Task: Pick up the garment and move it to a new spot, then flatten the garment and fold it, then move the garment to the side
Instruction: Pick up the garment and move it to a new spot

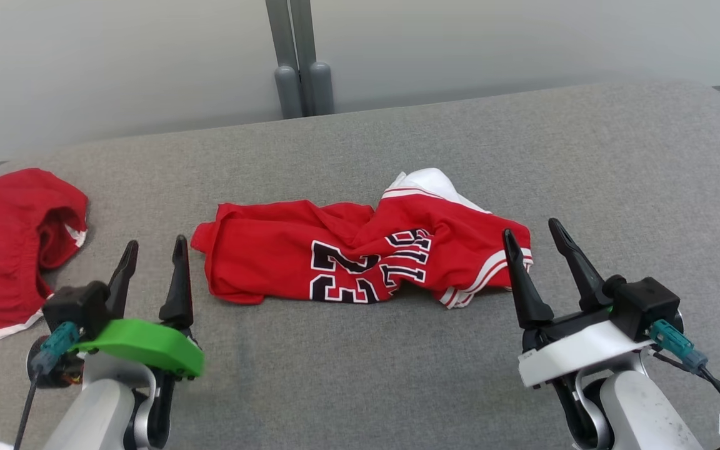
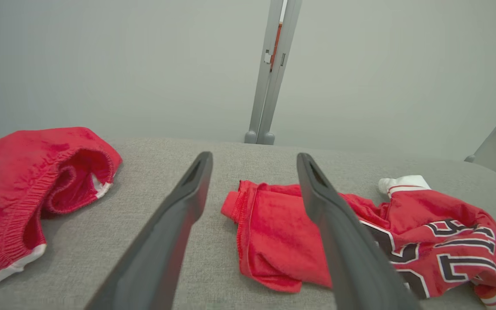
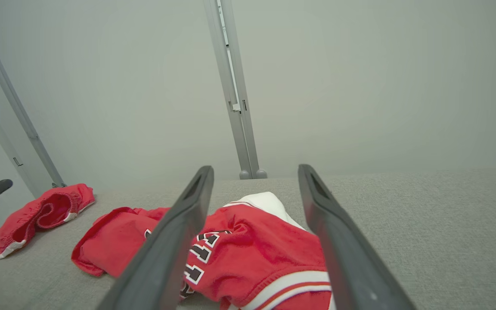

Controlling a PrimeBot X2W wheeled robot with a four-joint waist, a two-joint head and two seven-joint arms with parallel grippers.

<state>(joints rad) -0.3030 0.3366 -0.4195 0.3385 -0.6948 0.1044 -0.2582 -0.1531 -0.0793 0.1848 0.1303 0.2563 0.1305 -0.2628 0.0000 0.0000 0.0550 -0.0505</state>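
Leftmost, red shorts (image 1: 4,244) are seen, their elastic waistband shown plainly by the left wrist view. Next, the left gripper (image 1: 155,242) is held empty, fingers spread. On the grey surface (image 1: 360,375) the crumpled red garment (image 1: 360,256) is laid lengthwise left-to-right, white-trimmed end rightward, its creased black numerals seemingly 23. The right gripper (image 1: 531,227) is likewise spread.

Left pincer (image 1: 154,250) fingers spread, right pincer (image 1: 532,234) likewise, both pointing forward, empty
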